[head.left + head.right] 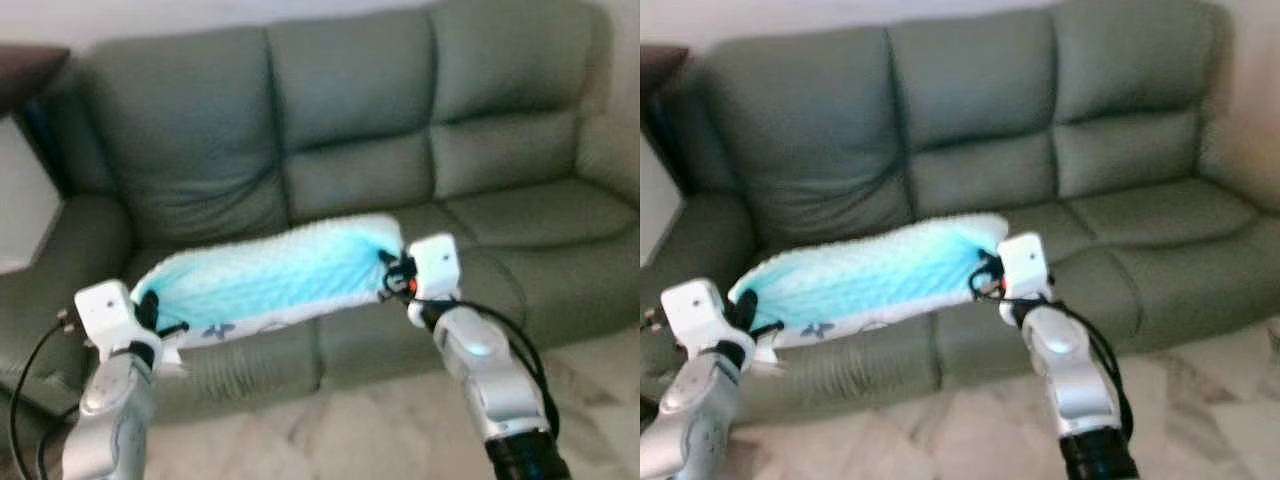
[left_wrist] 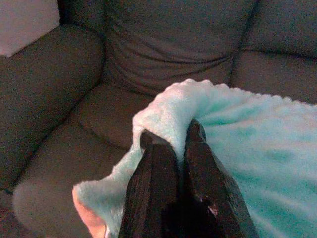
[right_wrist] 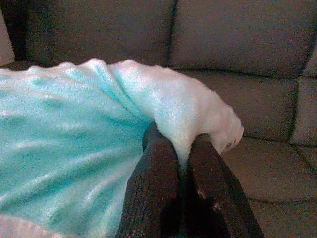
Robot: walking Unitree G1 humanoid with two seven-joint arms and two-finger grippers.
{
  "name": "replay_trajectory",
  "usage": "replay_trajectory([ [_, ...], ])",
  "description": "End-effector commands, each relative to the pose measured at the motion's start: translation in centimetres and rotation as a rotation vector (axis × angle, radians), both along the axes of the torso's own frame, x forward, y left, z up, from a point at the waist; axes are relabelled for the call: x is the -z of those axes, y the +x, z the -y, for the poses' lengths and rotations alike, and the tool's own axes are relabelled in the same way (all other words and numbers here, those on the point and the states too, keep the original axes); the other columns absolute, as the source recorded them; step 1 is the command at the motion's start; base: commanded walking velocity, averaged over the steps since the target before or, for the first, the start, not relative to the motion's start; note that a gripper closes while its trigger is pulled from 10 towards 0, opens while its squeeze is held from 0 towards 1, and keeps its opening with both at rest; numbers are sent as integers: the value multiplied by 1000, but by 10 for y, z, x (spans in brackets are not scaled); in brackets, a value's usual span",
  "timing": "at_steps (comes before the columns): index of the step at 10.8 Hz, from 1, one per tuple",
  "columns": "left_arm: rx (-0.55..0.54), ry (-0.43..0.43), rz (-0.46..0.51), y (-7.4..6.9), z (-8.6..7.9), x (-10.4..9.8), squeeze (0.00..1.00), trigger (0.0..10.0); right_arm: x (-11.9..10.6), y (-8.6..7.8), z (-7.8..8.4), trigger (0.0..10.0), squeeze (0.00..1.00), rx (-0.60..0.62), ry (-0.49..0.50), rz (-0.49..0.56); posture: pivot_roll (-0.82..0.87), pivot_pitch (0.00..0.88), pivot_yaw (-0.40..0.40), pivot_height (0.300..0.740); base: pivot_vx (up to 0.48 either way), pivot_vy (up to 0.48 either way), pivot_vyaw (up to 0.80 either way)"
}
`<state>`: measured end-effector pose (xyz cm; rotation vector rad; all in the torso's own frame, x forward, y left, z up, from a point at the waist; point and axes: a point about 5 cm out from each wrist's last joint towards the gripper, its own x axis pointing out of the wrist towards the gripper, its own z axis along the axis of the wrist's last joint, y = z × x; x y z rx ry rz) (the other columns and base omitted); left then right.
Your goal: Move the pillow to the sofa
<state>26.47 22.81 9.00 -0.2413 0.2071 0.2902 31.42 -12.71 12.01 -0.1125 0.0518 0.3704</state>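
Pillow [image 1: 275, 272], the fuzzy turquoise one, hangs stretched over the green sofa's [image 1: 400, 150] seat cushions, each end pinched tight between closed fingers of your left gripper [image 2: 174, 144] and right gripper [image 3: 179, 144], so lower both ends evenly before letting go.

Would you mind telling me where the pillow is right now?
In the head views the pillow hangs in front of the sofa, over its left and middle seats, pinched between the left gripper and right gripper.

Silver arms, black cables, seemingly white wrists
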Motion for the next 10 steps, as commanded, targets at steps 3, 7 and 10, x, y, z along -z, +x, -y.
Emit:
replay_trajectory([
  [3, -22, 18, 7, 1, -6, -3, 0, 10000, -6, 2, 1, 10000, 0, 10, -9, 23, -202, 9, 83, 740, 0, -352, 0],
  [7, -15, 24, 5, 2, -5, -3, 0, 10000, -6, 2, 2, 10000, 0, 10, -12, 27, -207, 3, 84, 740, 0, -317, 0],
  [10, -15, 22, 7, 2, -5, -3, 0, 10000, -6, 2, 2, 10000, 0, 12, -13, 27, -208, 4, 85, 740, 0, -322, 0],
])
